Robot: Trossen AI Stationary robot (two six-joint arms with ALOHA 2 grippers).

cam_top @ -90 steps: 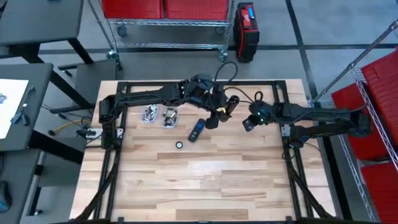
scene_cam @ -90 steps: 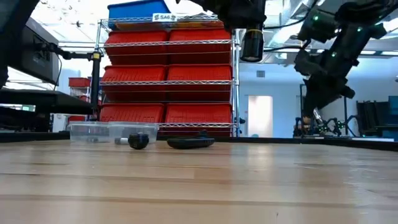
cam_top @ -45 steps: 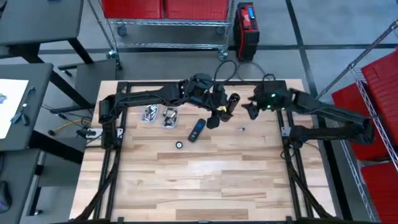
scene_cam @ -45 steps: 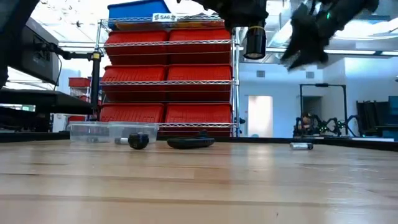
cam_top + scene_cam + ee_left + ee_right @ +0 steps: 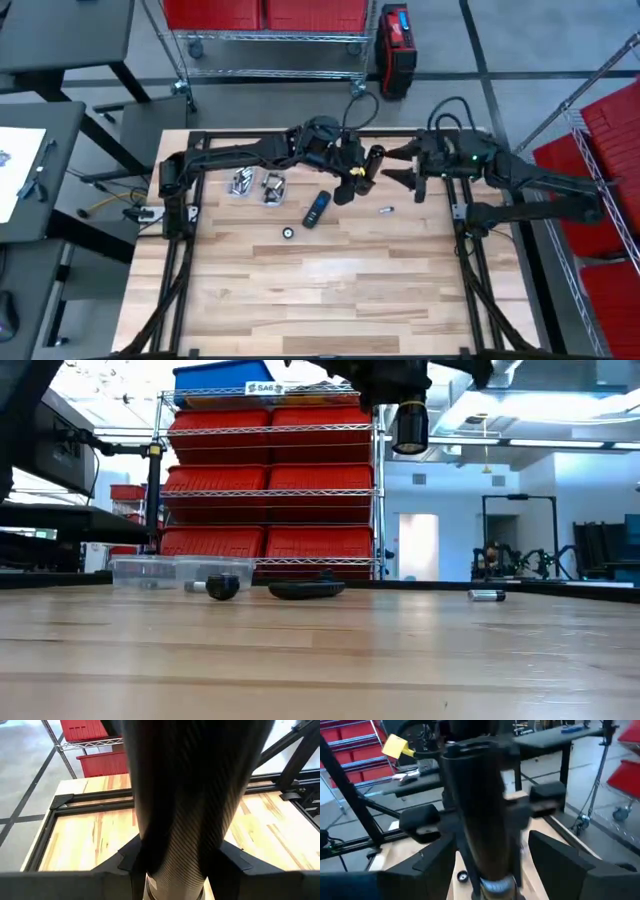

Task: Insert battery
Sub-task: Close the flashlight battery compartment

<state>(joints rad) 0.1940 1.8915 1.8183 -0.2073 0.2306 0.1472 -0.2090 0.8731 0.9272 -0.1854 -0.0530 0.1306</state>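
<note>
Black cylindrical flashlight body (image 5: 372, 166) clamped in left gripper (image 5: 352, 176); right gripper (image 5: 400, 165) spread wide, empty – small silver battery (image 5: 384, 210) loose on wooden table (image 5: 330, 290), may roll away

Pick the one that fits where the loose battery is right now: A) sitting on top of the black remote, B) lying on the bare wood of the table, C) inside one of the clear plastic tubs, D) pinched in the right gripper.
B: the battery lies alone on the table, below the open right gripper and apart from the remote.
</note>
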